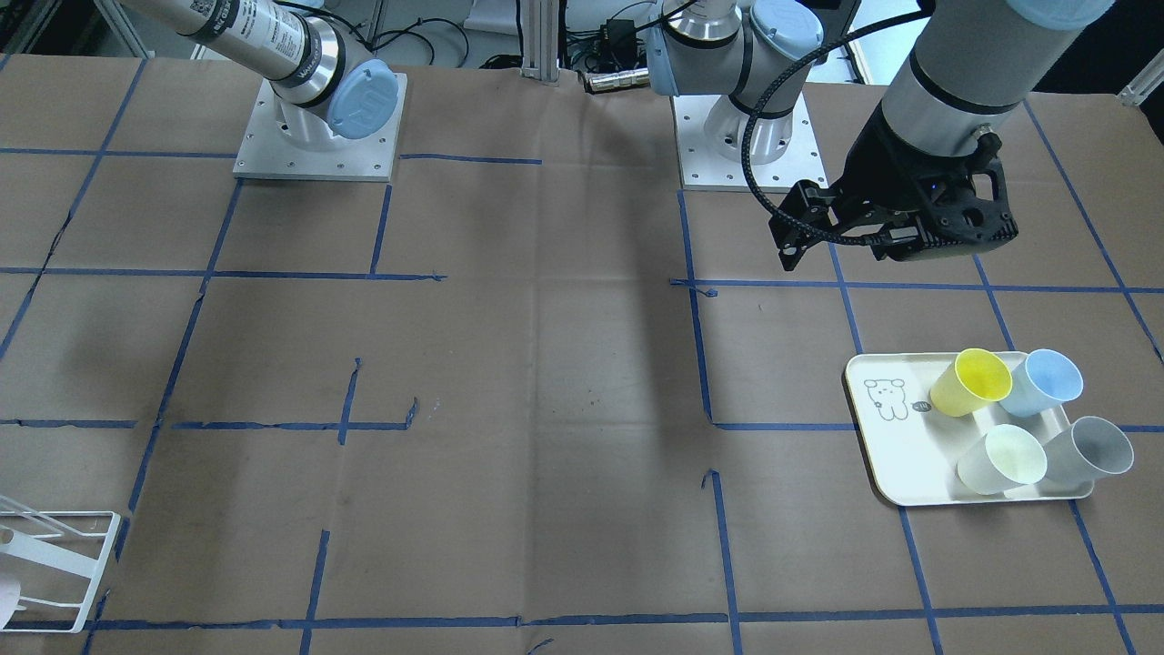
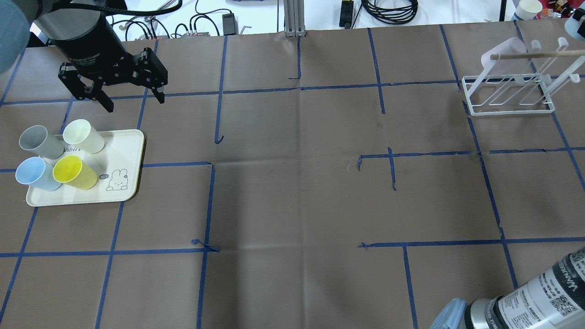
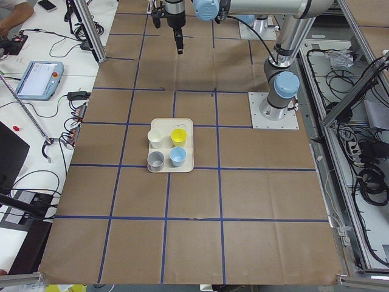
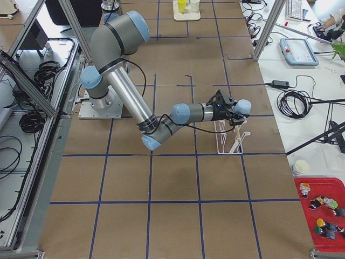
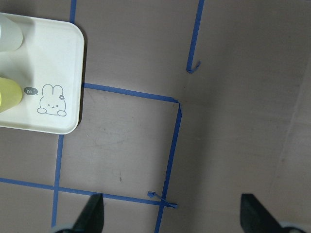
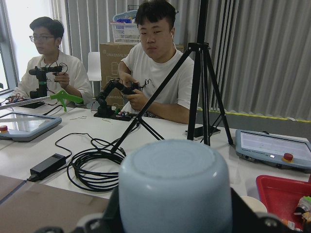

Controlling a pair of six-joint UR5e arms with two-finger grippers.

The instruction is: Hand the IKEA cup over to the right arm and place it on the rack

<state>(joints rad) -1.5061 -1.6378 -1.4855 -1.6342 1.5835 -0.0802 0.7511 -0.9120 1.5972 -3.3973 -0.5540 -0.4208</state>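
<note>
A pale blue IKEA cup (image 6: 174,189) fills the right wrist view, bottom outward, and my right gripper (image 4: 235,108) is shut on it. It hangs just above the white wire rack (image 4: 229,137), and the cup's edge (image 2: 577,25) shows at the overhead view's top right corner. The rack (image 2: 507,96) carries a pink cup (image 2: 505,55) on one rod. My left gripper (image 2: 132,98) is open and empty, hovering beyond the cream tray (image 2: 123,151); its fingertips (image 5: 92,216) show wide apart over bare paper.
The bunny-drawn tray holds several upright cups: grey (image 2: 39,142), cream (image 2: 83,136), blue (image 2: 35,174) and yellow (image 2: 73,172). Brown paper with blue tape lines covers the table. Two seated people with controllers (image 6: 121,90) face the right wrist camera beside a tripod (image 6: 199,73).
</note>
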